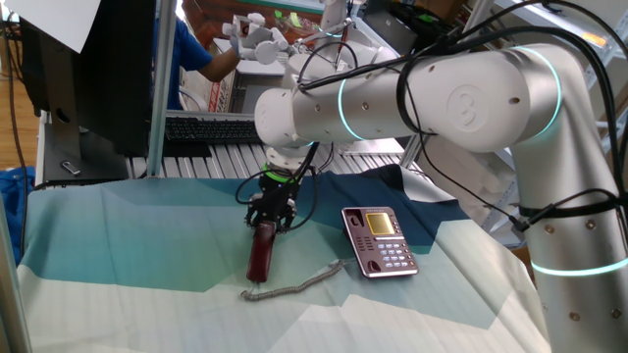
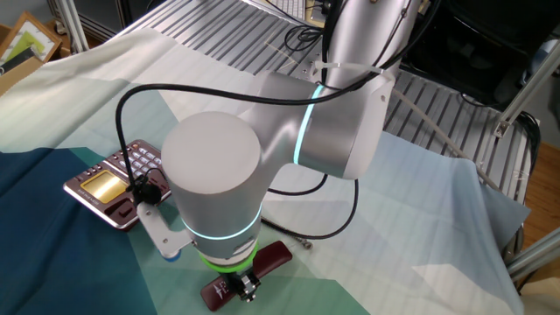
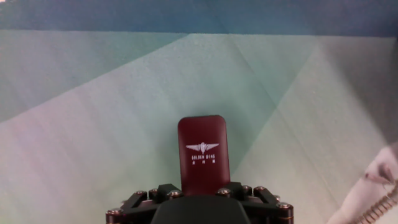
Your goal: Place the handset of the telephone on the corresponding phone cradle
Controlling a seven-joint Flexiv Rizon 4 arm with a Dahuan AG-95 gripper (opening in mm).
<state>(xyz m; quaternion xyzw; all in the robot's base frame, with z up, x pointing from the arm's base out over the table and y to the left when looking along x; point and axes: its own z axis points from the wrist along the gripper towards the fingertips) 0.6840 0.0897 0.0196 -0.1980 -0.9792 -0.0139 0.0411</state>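
The dark red handset lies on the blue-green cloth, left of the maroon telephone with its grey keypad and yellowish display. Its grey coiled cord trails along the cloth toward the telephone. My gripper stands over the handset's upper end, its fingers against both sides, shut on it. In the hand view the handset runs forward from between the gripper fingers, and the cord shows at the lower right. In the other fixed view the arm hides most of the gripper; the handset and telephone show.
A black keyboard and a dark monitor stand behind the cloth on the slatted metal table. A person in a blue shirt is at the back. A black cable hangs from the arm near the handset.
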